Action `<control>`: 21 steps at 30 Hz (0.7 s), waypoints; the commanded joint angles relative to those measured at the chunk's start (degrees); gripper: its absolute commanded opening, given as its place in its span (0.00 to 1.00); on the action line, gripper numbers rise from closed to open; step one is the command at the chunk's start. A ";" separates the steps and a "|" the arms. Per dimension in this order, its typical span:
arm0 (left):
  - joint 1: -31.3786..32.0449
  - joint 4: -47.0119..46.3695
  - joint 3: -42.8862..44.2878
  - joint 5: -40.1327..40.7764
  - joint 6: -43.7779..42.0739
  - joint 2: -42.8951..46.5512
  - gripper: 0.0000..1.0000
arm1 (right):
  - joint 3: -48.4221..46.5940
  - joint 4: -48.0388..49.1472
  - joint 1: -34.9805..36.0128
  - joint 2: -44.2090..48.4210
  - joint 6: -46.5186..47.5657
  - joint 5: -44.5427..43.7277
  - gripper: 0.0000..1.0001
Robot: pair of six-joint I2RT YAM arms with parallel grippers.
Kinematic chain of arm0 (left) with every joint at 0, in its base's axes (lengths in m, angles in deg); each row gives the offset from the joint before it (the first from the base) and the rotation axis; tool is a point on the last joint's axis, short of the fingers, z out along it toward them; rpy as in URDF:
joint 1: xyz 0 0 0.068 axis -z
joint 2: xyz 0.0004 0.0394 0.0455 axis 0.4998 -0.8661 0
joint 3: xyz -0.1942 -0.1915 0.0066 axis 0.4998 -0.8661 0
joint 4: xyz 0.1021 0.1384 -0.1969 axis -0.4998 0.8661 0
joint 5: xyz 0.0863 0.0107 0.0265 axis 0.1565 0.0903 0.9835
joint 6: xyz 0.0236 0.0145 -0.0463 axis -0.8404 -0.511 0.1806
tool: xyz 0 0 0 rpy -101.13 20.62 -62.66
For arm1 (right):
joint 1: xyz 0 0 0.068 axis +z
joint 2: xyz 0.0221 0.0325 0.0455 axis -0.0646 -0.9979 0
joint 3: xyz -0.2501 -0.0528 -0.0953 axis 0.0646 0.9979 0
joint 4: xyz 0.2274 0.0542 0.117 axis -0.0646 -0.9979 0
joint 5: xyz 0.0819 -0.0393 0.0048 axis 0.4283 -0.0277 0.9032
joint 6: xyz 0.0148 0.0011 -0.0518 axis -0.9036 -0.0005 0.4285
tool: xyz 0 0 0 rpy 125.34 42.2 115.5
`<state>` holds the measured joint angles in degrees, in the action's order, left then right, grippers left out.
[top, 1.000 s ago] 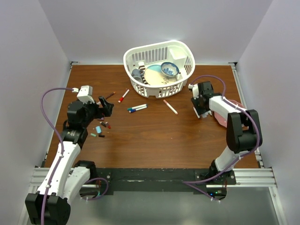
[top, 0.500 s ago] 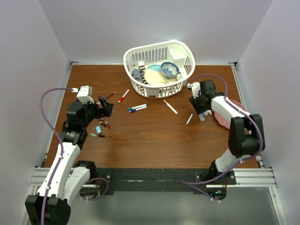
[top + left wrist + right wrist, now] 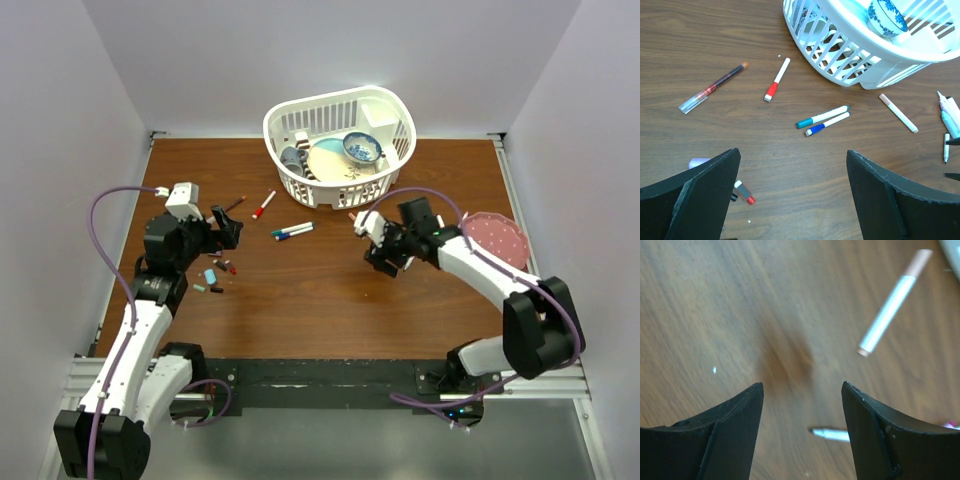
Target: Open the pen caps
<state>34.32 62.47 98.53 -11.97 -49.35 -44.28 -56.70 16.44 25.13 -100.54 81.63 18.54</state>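
**A:** Since both sets of jaws stand apart with nothing in them, which arm should take the next cap?

**B:** The right gripper (image 3: 802, 385), I'd judge. Its fingers are spread over the table (image 3: 715, 300). The pink cap (image 3: 917, 261) lies ahead of them and off to the right, not between them.

**A:** How does that pen lie?

**B:** Flat and on a slant. Its barrel (image 3: 887, 307) runs from near the right finger up and away, so the cap is at the far end. A second pen (image 3: 832, 434) shows low between the fingers; I cannot tell whether it is capped.

**A:** And the left gripper (image 3: 792, 155)?

**B:** Wide open and empty, high near the loose caps (image 3: 210, 276). Ahead of it, the teal cap (image 3: 804, 123) and blue cap (image 3: 812, 131) sit on two pens lying side by side, capped ends toward it. The red cap (image 3: 771, 92) is further left, on a pen pointing at the basket (image 3: 850, 70).

**A:** So the pink one goes to the right arm?

**B:** Yes, it's nearer. It would need to shift forward and right, then turn its jaws across the barrel. The teal and blue pair sits closer to the left.
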 commanded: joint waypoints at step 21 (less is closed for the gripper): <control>-0.38 -2.08 0.11 0.57 -1.53 -0.78 0.93 | -13.08 12.57 6.08 -25.65 -13.48 -22.09 0.45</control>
<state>34.32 62.47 98.53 -11.53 -49.37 -45.20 -67.28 31.39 31.08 -124.37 69.12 -3.15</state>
